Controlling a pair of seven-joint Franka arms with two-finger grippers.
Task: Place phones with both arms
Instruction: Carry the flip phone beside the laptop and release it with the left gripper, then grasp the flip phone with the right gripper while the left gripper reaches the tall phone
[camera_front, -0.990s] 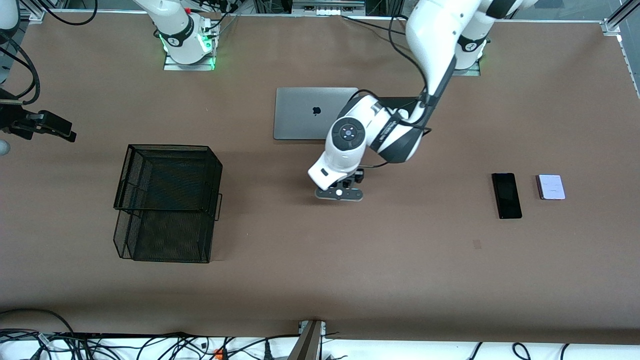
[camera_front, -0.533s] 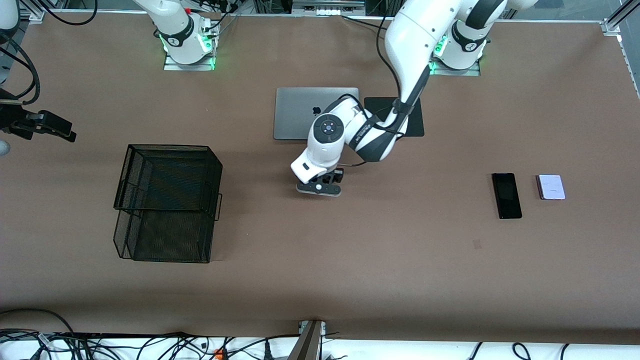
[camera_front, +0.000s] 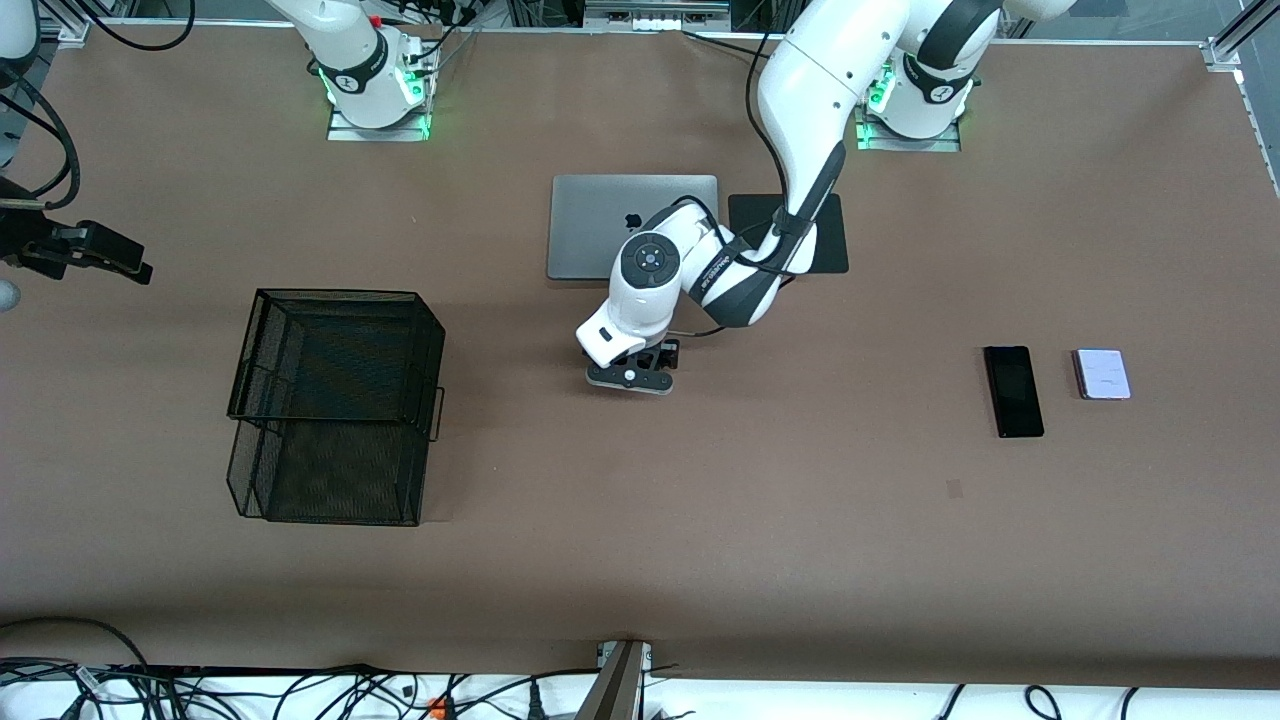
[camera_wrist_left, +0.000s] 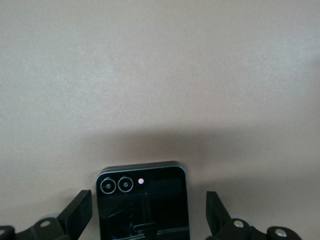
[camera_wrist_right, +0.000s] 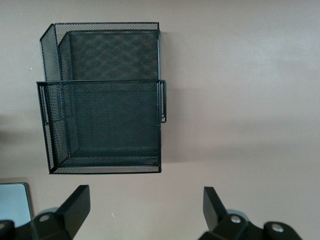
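front view: left gripper (camera_front: 632, 378) hangs over bare bench (camera_front: 700, 500) between the mesh tray (camera_front: 335, 400) and the slim black phone (camera_front: 1013, 390). left wrist view: the squarish black phone (camera_wrist_left: 143, 202) sits between its spread jaws. right gripper (camera_wrist_right: 145, 220) waits, jaws apart, off to the side of the tray. the lilac phone (camera_front: 1101, 373) lies beside the slim one.

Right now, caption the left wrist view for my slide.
Small black phone lying between the left gripper's open fingers above the table.
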